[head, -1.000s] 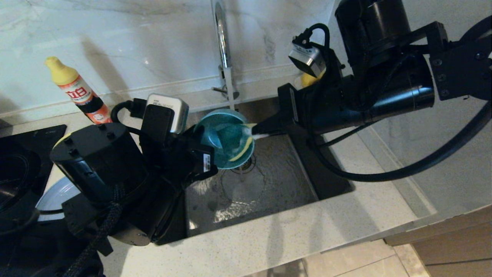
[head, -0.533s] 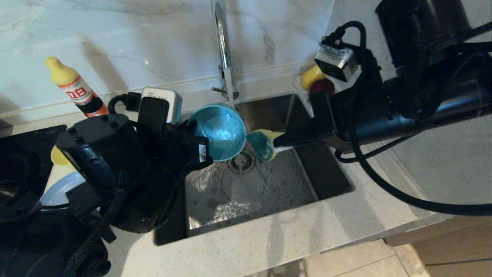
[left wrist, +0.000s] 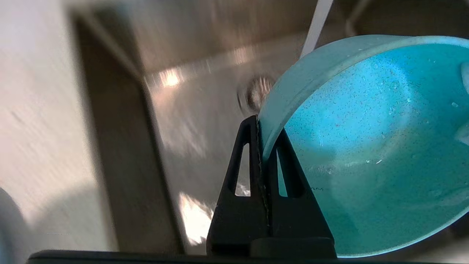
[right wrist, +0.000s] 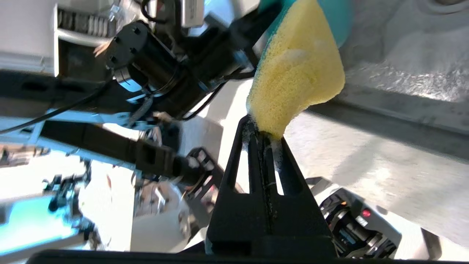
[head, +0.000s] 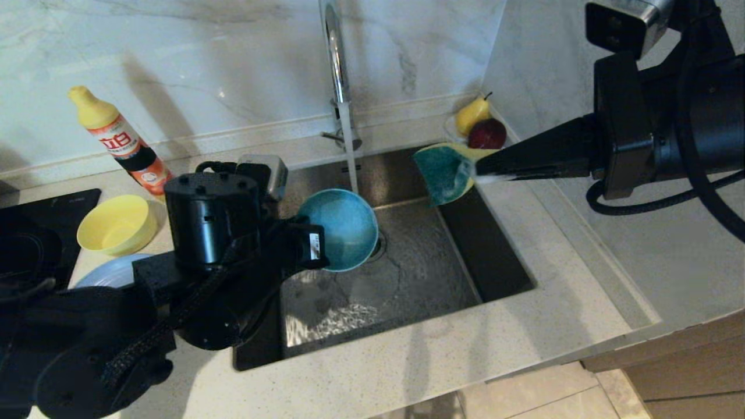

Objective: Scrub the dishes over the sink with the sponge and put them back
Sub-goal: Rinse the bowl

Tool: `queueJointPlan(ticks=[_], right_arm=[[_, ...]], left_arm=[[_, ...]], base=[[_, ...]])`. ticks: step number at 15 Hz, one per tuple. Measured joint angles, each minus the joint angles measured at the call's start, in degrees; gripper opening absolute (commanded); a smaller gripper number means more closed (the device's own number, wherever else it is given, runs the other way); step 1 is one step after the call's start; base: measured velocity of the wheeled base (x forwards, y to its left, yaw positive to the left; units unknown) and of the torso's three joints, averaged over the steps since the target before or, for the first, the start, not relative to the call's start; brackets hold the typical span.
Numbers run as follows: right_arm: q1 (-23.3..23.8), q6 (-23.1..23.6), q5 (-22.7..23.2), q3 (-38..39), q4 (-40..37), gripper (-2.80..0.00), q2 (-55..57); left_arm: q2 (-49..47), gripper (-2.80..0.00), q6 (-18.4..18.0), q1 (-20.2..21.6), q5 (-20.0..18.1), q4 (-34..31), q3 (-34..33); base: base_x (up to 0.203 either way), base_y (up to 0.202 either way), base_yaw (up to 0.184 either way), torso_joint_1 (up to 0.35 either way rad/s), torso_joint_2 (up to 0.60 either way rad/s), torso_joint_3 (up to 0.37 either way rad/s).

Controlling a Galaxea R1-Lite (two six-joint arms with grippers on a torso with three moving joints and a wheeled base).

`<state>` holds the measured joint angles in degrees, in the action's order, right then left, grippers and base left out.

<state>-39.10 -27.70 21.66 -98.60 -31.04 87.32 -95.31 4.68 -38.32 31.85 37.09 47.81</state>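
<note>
Holding the teal bowl (head: 340, 230) tilted over the sink (head: 407, 279), left fingers (left wrist: 256, 154) clamp its rim for draining; right fingers (right wrist: 262, 146) pinch the sponge (head: 445, 171) near the sink's far right corner.

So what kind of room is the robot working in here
Most likely a home kitchen: a stainless steel sink with a chrome tap running, set in a speckled stone counter, a black cooktop beside it, and a dish-soap bottle against the marble wall.

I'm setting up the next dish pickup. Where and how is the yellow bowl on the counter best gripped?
Probably by its rim. The yellow bowl sits upright, mouth up, left of the sink. Come down from above, one finger inside the wall and one outside, as the left gripper pinches the teal bowl.
</note>
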Motion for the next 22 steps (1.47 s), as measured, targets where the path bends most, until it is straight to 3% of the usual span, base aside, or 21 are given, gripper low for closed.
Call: queueJointPlan(ticks=[4,6,7,11,22], right_arm=[[3.3,0.0,1.3,3.1,0.5,-2.8,-0.9],[3.7,0.0,1.5,4.1,0.6,-2.8,-1.1],[3.8,0.0,1.5,4.2,0.6,-2.8,-1.2],[3.9,0.0,1.6,5.0,0.7,-2.8,-1.2],[3.8,0.1,1.6,7.1,0.7,-2.8,-1.9]], left_arm=[[-0.3,-2.8,14.8,4.5,-10.0,-22.0,10.8],[-2.0,-2.8,21.7,7.5,-15.2,-28.9,15.0],[-3.2,-2.8,23.8,8.7,-16.1,-29.8,16.3],[-8.3,-2.8,27.8,11.4,-17.4,-30.1,19.9],[-18.3,-2.8,32.0,12.4,-17.2,-30.0,28.0]], base=[[0.0,0.0,0.0,0.0,0.0,0.0],[0.0,0.0,0.0,0.0,0.0,0.0],[0.0,0.0,0.0,0.0,0.0,0.0],[0.0,0.0,0.0,0.0,0.0,0.0],[0.0,0.0,0.0,0.0,0.0,0.0]])
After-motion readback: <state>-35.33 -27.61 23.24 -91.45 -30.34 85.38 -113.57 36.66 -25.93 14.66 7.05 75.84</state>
